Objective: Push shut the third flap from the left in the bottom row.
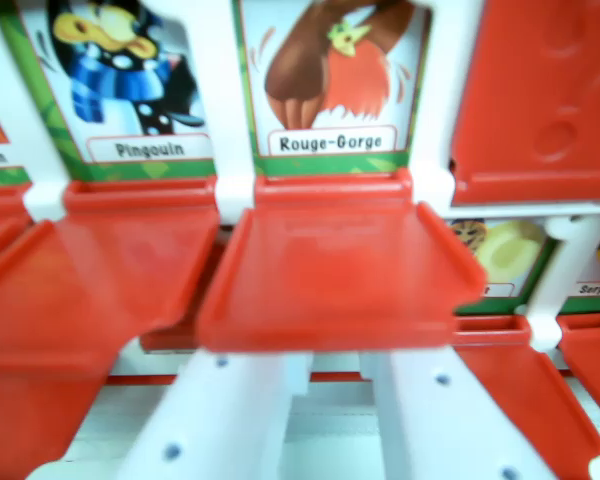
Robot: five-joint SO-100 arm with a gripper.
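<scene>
White frame (235, 60) bars divide a close, blurred board of red flaps and animal cards. An open flap (335, 265) juts out in the middle under the Rouge-Gorge card (330, 75); another (100, 270) lies under the Pingouin card (130, 75). At upper right a flap (540, 95) is shut. Two white fingers (210, 420) rise from the bottom edge, spread apart, gripper (325, 400) holding nothing. Lower cards at right are mostly hidden. Which row this is cannot be told.

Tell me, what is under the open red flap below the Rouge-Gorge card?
Under the red flap, only the two white gripper fingers show, apart, with a pale surface between them. The flap itself covers whatever lies directly beneath it.
</scene>
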